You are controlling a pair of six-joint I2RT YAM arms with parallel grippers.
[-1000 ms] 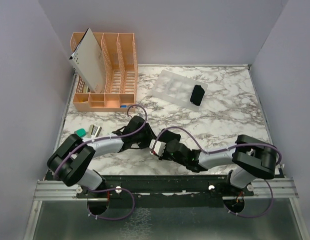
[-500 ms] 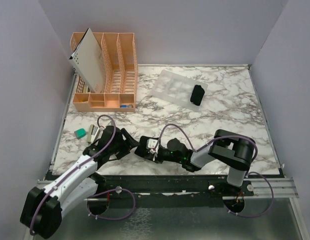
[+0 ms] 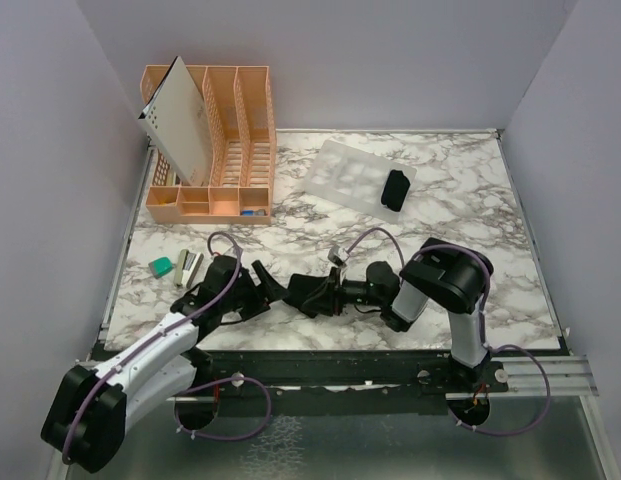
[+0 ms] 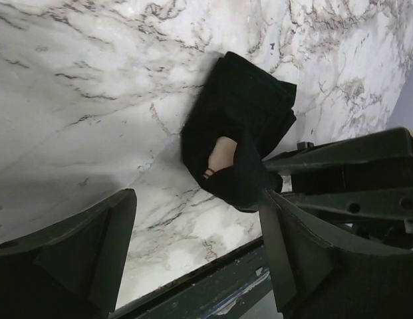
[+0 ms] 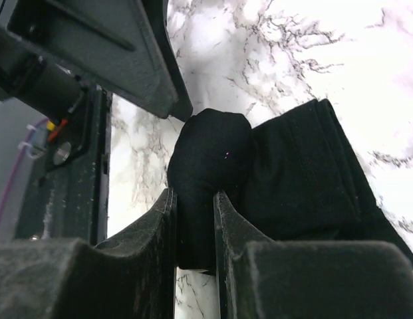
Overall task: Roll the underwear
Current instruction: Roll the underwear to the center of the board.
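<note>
Underwear (image 3: 308, 292): lay at surface's (image 3: 470, 200) near edge, partly rolled, long axis left-right between tools.
Right tool (image 5: 193, 199): narrow, pinched its rolled end.
Left tool (image 4: 196, 199): stood wide, held nothing, just left.

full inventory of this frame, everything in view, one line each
half-rolled underwear: 1, black with a tan patch, front centre of the table
rolled underwear: 1, black, on the tray's right end
tray: 1, translucent white, back centre
desk organiser: 1, peach, back left
perforated panel: 1, white, leaning in the desk organiser
blue item: 1, blue, desk organiser's front right compartment; too small to identify
green item: 1, green, left edge; unidentifiable
grey item: 1, grey, beside the green item
table: 1, white marble, grey veins
left claw: 1, black, open, facing the half-rolled underwear
right claw: 1, black, shut on the half-rolled underwear
</note>
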